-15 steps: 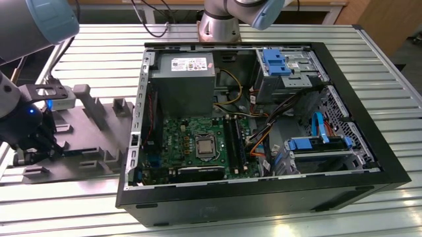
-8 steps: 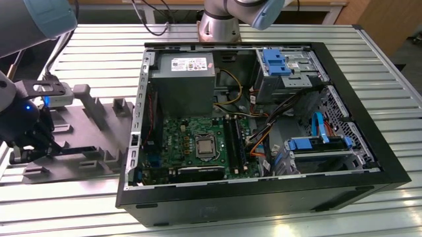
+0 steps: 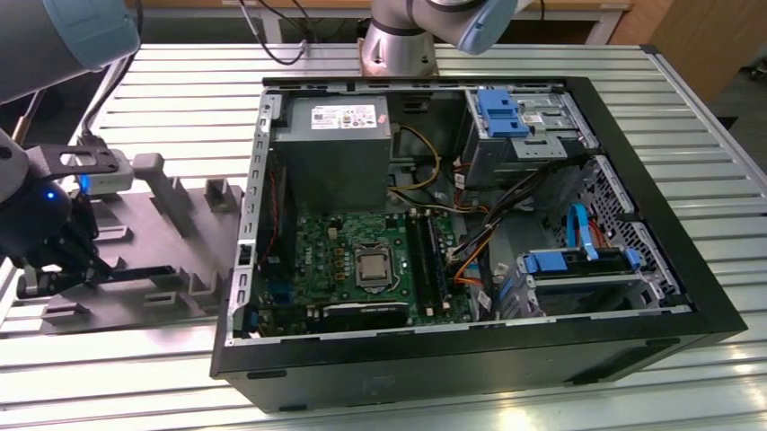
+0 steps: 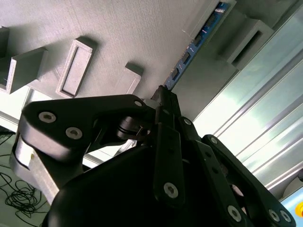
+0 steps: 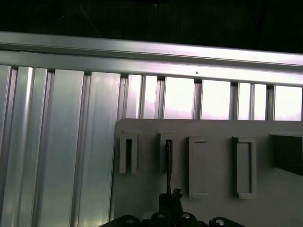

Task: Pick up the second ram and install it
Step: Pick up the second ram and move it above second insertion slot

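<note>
Clamping the second ram (image 3: 135,270) at the exterior view's left, the gripper (image 3: 96,272) holds the stick on edge at the grey holder block (image 3: 168,215). Toward that view's right, the open computer case (image 3: 480,359) and its green board (image 3: 323,242) wait; carrying and seating the stick apparently remain.
</note>
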Available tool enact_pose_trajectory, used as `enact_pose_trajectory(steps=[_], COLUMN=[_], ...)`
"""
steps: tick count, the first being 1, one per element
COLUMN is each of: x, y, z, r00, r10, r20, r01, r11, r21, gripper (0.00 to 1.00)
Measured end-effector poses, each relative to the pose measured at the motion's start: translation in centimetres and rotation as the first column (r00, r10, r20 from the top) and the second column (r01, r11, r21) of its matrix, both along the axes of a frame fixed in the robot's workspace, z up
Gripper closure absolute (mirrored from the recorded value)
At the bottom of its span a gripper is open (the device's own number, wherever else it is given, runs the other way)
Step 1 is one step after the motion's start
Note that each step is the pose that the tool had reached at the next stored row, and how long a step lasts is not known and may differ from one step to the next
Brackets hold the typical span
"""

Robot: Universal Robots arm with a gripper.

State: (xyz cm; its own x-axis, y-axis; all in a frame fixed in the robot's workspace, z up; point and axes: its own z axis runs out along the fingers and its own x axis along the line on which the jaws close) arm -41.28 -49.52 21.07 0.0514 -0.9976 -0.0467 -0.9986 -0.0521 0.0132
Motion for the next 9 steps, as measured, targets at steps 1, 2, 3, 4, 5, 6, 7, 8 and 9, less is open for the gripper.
enact_pose_trajectory(steps=[1,2,3,4,5,6,7,8,9], x=[0.00,0.00,0.00,0.00,0.00,0.00,0.00,0.00,0.00], y=[0.00,0.00,0.00,0.00,0.00,0.00,0.00,-0.01,0.00], z=[0.01,0.01,0.01,0.02,0.02,0.06,0.14,0.25,0.37], r00=[1.0000,1.0000,1.0000,1.0000,1.0000,1.0000,1.0000,1.0000,1.0000], r10=[0.000,0.000,0.000,0.000,0.000,0.000,0.000,0.000,0.000], r20=[0.0000,0.0000,0.0001,0.0000,0.0001,0.0000,-0.0004,-0.0002,0.0000], r01=[0.000,0.000,0.000,0.000,0.000,0.000,0.000,0.000,0.000], r11=[1.0000,1.0000,1.0000,1.0000,1.0000,1.0000,1.0000,1.0000,1.0000], r21=[0.0000,0.0000,0.0000,0.0000,0.0000,0.0000,-0.0003,-0.0002,-0.0001], gripper=[0.89,0.89,0.89,0.89,0.89,0.89,0.89,0.89,0.89])
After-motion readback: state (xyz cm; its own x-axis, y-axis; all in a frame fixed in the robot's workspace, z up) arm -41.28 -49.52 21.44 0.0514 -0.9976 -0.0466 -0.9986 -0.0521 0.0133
